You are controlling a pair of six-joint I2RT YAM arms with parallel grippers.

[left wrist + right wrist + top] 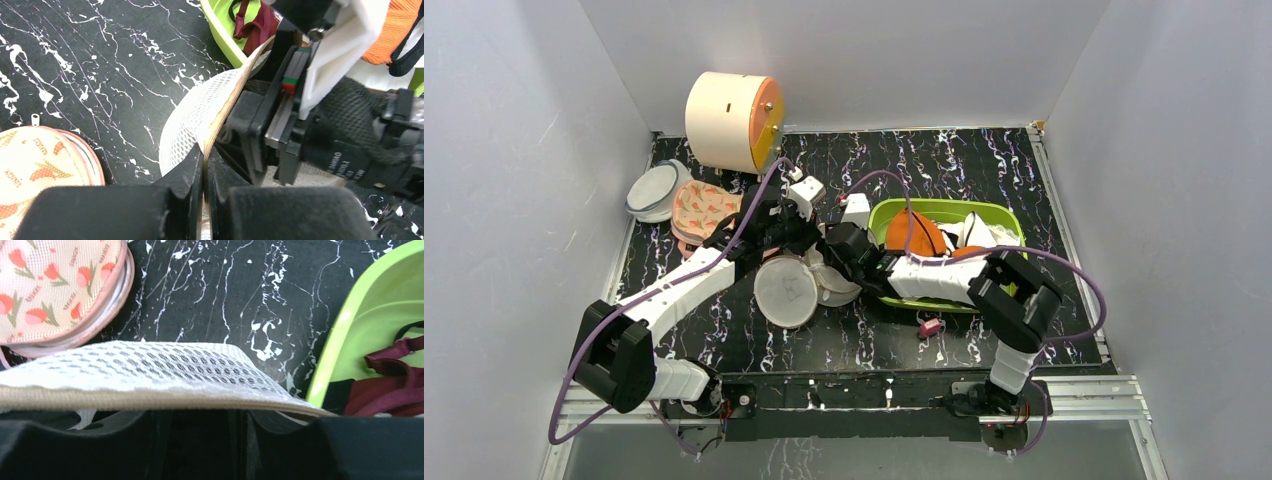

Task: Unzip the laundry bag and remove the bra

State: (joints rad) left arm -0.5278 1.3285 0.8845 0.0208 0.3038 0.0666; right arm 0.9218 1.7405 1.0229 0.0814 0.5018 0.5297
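White mesh dome laundry bag (pixel 786 290), left of lime-green plastic tub (pixel 944 204) — left jaws clamped on its rim; right jaws perhaps too, cannot tell.

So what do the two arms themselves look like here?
The left arm and right arm match: white link shells, blocky black joint housings, and a purple cable looping along each. The jaws are matte black and chunky. The right arm's wrist carries a small green-and-red mark.

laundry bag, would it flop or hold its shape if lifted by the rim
Probably semi-stiff: the laundry bag shows a curved dome while the left gripper pinches only its rim. Likely light, since it is open mesh. The thin rim might slip.
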